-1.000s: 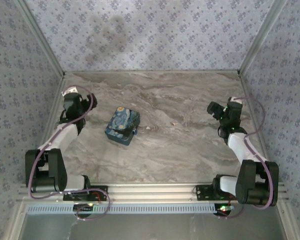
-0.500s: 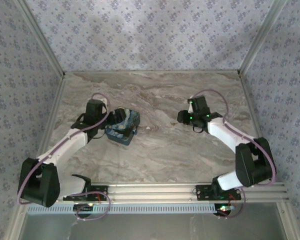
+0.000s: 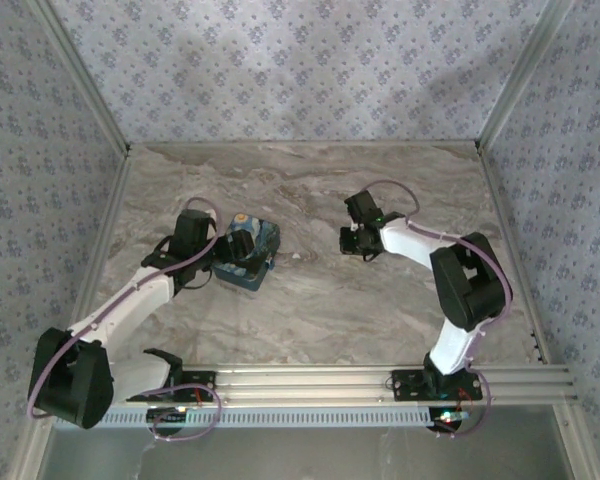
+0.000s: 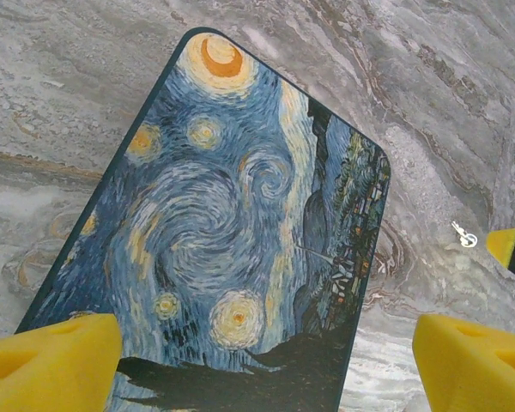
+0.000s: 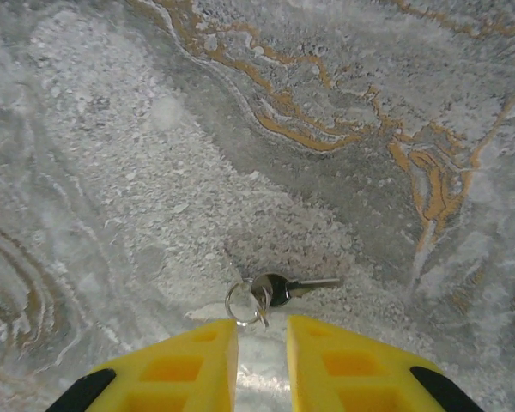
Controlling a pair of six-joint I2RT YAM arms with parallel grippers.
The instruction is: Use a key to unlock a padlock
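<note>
The key (image 5: 283, 287) and its ring (image 5: 240, 302) lie flat on the marble (image 5: 154, 129), sharp in the right wrist view, a mere glint in the left wrist view; the ring sits just at the tips of the right gripper (image 5: 262, 324), fingers nearly together, grip uncertain; the left gripper (image 4: 257, 365) gapes empty above the tin (image 4: 232, 215)

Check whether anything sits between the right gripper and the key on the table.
Nothing visible does. The key lies flat on the bare table, right at the tips of the right gripper's fingers.
</note>
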